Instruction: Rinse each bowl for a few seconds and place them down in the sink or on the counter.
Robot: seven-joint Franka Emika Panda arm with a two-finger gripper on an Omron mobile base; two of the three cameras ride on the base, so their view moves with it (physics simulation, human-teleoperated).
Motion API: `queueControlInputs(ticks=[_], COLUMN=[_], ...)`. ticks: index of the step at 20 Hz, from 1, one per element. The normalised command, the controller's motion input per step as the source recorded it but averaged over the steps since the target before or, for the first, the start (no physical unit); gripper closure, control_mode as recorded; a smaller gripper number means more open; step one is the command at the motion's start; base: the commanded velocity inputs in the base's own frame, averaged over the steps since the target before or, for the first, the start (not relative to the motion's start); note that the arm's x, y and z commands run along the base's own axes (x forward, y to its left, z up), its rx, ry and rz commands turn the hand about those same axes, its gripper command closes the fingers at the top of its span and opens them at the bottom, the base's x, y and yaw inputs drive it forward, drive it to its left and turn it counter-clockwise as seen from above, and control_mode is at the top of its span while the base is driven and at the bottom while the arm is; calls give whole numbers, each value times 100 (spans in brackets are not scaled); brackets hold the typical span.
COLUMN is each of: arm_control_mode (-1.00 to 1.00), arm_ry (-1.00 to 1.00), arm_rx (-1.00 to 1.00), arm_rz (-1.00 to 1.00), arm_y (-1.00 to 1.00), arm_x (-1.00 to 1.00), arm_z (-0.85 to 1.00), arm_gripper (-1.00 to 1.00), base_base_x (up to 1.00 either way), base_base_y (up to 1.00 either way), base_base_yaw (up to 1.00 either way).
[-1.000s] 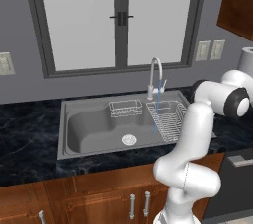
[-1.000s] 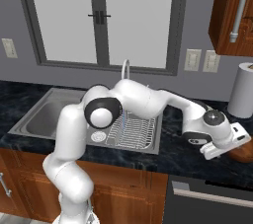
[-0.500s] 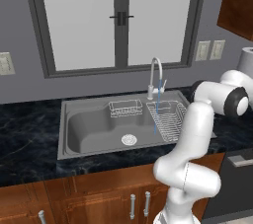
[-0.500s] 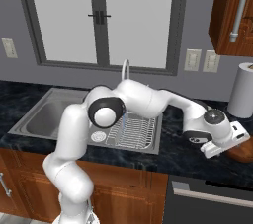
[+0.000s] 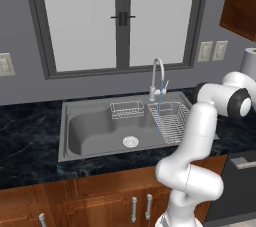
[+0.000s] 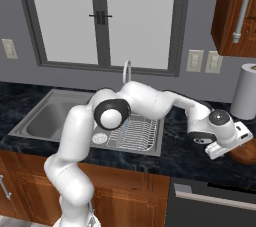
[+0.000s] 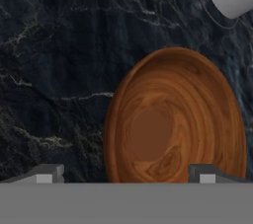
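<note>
Black marble surface (image 7: 59, 45), right of sink (image 6: 45, 118). Jaws (image 7: 126, 178) spread wide, empty, hovering directly above upright wooden bowl (image 7: 173, 119), near paper-towel roll (image 6: 246, 91).

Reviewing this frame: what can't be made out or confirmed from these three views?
- Cream-greenish bowl: whereabouts cannot be told from these views.
- Wooden bowl: near side cut off by the hand view's bottom edge; in the right base view, a sliver behind the gripper.
- Finger tips: mostly cut off, so the gap to the bowl's rim is unclear.
- Paper-towel roll: cut by the frame edge.
- Sink faucet stream: a thin blue line.
</note>
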Motion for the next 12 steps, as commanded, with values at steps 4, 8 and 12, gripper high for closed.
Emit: queueControlInputs(ticks=[4,8,12], arm_control_mode=[-100,-100,-100], arm_ry=[0,1,1], arm_rx=[0,0,0], arm_rz=[3,3,3], arm_y=[-5,-3,-1], arm_x=[6,2,0], arm_z=[-7,-14,-20], arm_gripper=[-100,-100,-100], base_base_x=[0,0,0], base_base_y=[0,0,0], base_base_yaw=[0,0,0])
